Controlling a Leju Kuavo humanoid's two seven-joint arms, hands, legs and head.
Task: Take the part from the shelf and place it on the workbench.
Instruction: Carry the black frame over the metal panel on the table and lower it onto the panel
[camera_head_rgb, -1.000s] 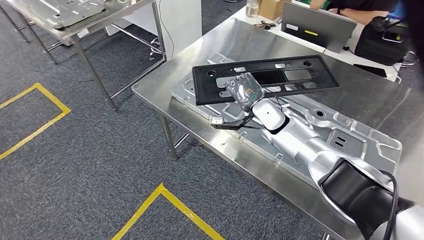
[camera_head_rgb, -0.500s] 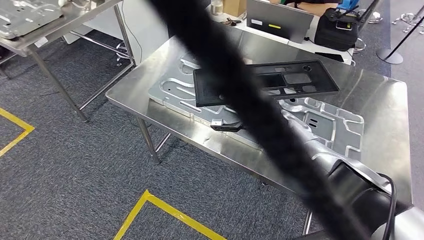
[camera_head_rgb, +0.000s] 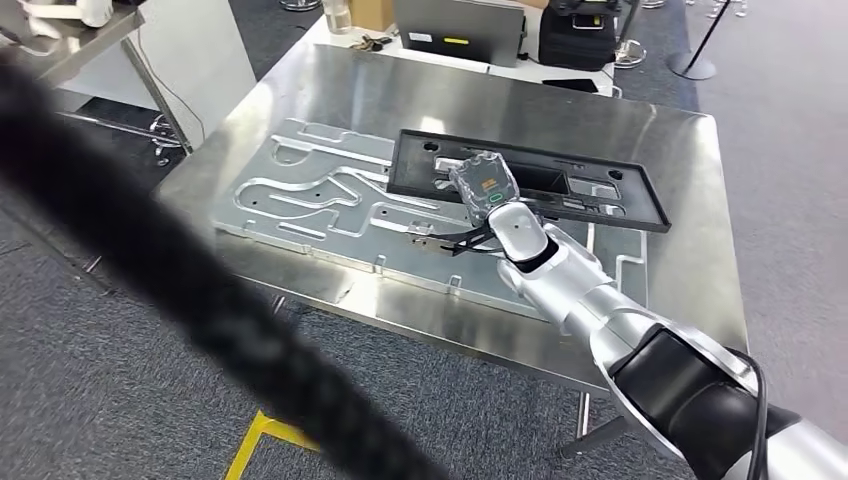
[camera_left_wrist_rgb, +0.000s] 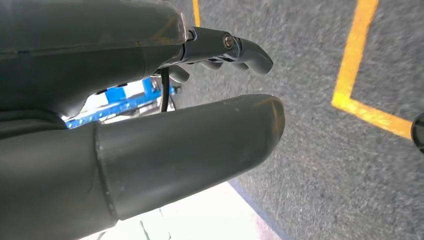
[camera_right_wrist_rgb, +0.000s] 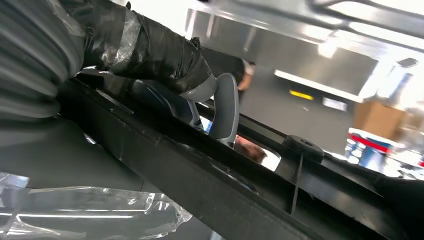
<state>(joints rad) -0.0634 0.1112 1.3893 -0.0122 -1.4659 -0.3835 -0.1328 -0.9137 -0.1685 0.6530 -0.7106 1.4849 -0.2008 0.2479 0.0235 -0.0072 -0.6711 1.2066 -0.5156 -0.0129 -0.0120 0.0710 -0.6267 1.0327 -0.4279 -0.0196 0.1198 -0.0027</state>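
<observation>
Blurred bar (camera_head_rgb: 190, 290): a dark, out-of-focus shape crossing the near left, hiding floor and the tabletop's near-left corner.
Left hand (camera_left_wrist_rgb: 165, 125): hangs over grey carpet, fingers curled in, nothing held.
Tabletop (camera_head_rgb: 690, 270): steel, its far edge fully in view.
Metal plate (camera_head_rgb: 330, 200): flat on the tabletop, its right part hidden under the part and arm.
Part (camera_head_rgb: 600, 190): black panel over the plate's far right.
Right hand (camera_head_rgb: 485, 185): fingers closed around the part's near edge.
</observation>
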